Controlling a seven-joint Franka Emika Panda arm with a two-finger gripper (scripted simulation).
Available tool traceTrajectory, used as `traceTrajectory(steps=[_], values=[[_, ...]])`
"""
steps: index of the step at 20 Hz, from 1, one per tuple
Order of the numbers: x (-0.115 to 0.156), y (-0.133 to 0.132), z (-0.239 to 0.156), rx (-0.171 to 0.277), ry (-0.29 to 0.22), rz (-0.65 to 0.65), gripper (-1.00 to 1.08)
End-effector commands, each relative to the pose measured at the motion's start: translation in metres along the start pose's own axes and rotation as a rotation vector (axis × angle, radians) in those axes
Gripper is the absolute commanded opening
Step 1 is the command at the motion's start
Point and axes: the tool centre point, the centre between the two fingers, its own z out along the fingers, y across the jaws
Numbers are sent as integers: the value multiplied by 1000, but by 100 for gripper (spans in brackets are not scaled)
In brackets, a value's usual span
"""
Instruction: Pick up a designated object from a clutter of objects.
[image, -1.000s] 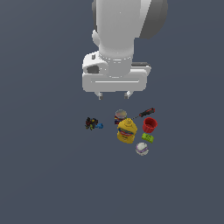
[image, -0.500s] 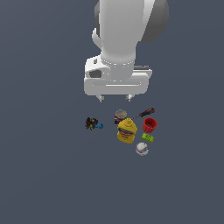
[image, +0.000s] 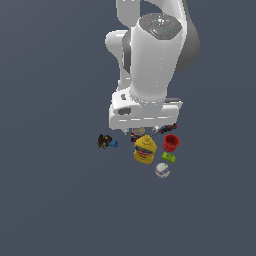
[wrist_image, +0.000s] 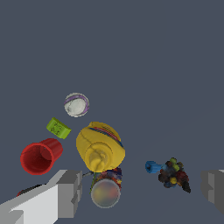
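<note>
The designated object is a small roundish white thing with a purple band, at the near edge of the clutter; in the wrist view it lies free beyond the green block. The clutter holds a yellow bottle, red cup, green block, red-handled screwdriver, round can and dark multicoloured toy. My gripper hangs open and empty above the can and bottle, apart from the white object. In the wrist view my gripper has its fingers wide apart.
The items lie on a plain dark grey surface. In the wrist view the bottle, can, red cup and green block crowd close together, and the toy lies apart to the right.
The arm has come down toward the clutter and shifted slightly to the exterior view's right. The objects have not moved. The gripper stays open.
</note>
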Motion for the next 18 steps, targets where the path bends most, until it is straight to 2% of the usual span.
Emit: traceTrajectory(steps=[1, 9, 18], values=[[12, -12, 20, 0, 2, -25, 100], [47, -60, 94, 9, 11, -111, 100], [62, -98, 153, 23, 18, -172, 100]])
